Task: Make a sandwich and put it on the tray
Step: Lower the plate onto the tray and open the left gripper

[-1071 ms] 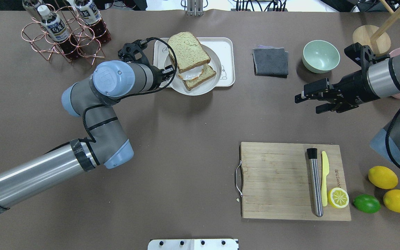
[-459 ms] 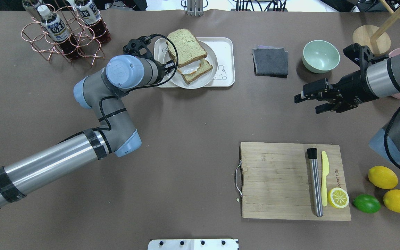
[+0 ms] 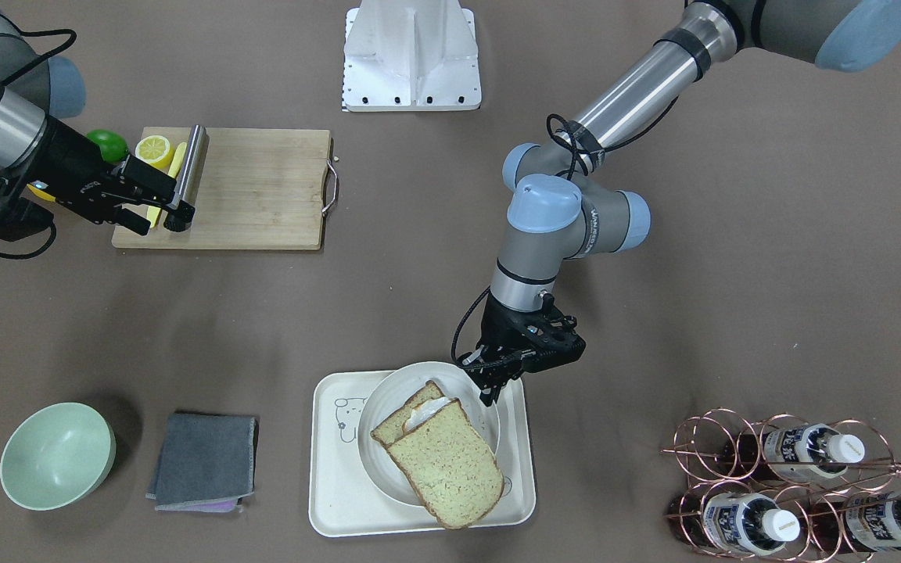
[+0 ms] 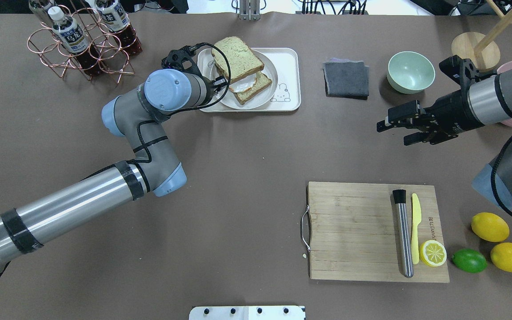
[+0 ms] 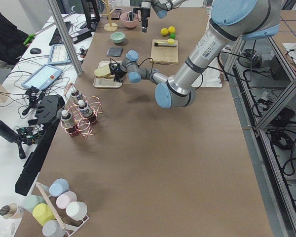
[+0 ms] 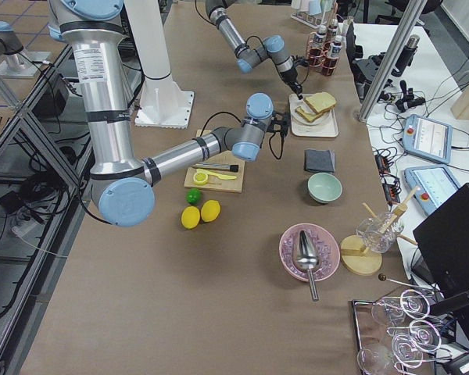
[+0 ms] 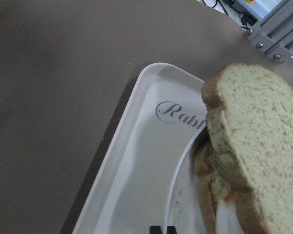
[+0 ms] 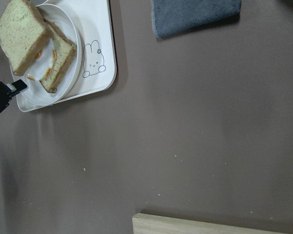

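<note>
Left gripper (image 7: 162, 228): down at the far edge of the counter, left of centre, its two dark tips pinched tight on the near rim of the round white dish (image 4: 268, 94)
Right gripper (image 4: 391, 134): up in the air over bare counter toward the right edge, fingers spread wide, nothing between them
Sandwich (image 4: 238, 62): on the dish, and the dish sits on the tray; bottom slice flat, white egg with orange spots peeking out the side, top slice skewed and overhanging the dish toward the far edge
Tray (image 4: 290, 66): cream, rounded corners, a little in from the far edge of the counter, left of centre
Writing on the tray: grey script (image 7: 178, 113) reads "Rab" and then runs under the dish; the rest is hidden
Drawing on the tray: small line animal (image 8: 92, 61) in the tray corner nearest the robot's right, clear of the dish
Bottles (image 4: 67, 31): in a copper wire rack (image 4: 78, 55) at the far left corner; white labels with dark East Asian characters, too small to read
Cutting board (image 4: 354, 231): toward the near right corner; a burnt mark along its right margin, unreadable here
On the board: steel muddler (image 4: 402, 235), yellow knife (image 4: 415, 226) just beside it, lemon half (image 4: 433, 253) at the knife's tip
Far edge, right of the tray: folded grey cloth (image 4: 346, 79), then a pale green bowl (image 4: 410, 72)
</note>
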Controlling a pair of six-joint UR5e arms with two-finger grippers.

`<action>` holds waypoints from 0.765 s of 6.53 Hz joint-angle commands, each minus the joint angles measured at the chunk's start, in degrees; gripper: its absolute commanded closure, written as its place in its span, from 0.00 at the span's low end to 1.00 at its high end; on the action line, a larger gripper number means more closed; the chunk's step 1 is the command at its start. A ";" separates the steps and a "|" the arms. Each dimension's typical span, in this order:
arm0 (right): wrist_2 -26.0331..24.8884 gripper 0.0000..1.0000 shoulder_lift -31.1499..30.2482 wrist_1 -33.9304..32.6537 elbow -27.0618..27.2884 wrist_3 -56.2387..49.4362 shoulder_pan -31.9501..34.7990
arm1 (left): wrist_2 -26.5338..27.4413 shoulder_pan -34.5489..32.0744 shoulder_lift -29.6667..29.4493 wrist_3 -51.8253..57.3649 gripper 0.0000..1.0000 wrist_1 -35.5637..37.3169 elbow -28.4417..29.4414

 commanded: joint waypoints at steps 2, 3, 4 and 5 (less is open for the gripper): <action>-0.09 0.01 0.09 -0.01 -0.18 0.00 0.00 | 1.52 0.32 -0.36 -0.22 0.33 -0.01 1.06; -0.09 0.01 0.18 -0.01 -0.18 0.00 0.00 | 1.43 0.06 -0.36 -0.22 0.11 -0.01 0.98; 0.00 0.01 0.18 -0.01 -0.09 0.00 0.00 | 1.00 -0.38 -0.36 -0.22 0.11 -0.10 0.54; 0.00 0.01 0.18 -0.01 -0.09 0.00 0.00 | 0.73 -0.82 -0.45 -0.30 0.12 -0.19 0.10</action>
